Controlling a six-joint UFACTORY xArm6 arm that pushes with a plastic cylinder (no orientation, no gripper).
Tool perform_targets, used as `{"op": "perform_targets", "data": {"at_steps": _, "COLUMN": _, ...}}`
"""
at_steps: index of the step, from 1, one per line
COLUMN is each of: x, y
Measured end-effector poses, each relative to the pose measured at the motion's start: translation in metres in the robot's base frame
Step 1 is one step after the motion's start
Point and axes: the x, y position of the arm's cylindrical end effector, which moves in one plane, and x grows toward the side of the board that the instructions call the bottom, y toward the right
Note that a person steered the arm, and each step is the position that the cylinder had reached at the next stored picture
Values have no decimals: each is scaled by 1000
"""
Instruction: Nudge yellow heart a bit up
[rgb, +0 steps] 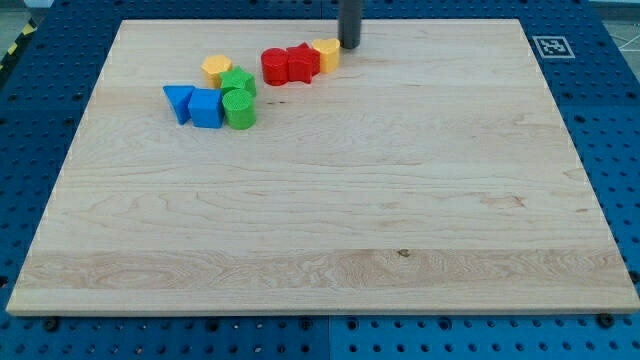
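Two yellow blocks lie near the view's top. One yellow block (327, 52) touches the right end of a pair of red blocks; it is heart-shaped. The other yellow block (216, 68) sits further left, above the green blocks, and looks hexagonal. My tip (350, 46) stands just to the right of the first yellow block, very close to it or touching it. The rod rises out of the view's top edge.
Two red blocks (275, 66) (302, 63) sit side by side left of my tip. Two green blocks (238, 83) (240, 109) and two blue blocks (179, 101) (206, 108) cluster at the upper left. The wooden board (330, 230) lies on a blue pegboard.
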Motion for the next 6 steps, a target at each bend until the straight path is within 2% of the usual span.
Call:
{"op": "perform_targets", "data": {"at_steps": 1, "x": 16, "y": 16}}
{"op": "perform_targets", "data": {"at_steps": 2, "x": 22, "y": -7}}
{"op": "perform_targets", "data": {"at_steps": 4, "x": 72, "y": -29}}
{"op": "perform_targets", "data": {"at_steps": 5, "x": 64, "y": -38}}
{"op": "perform_targets", "data": {"at_steps": 6, "x": 31, "y": -44}}
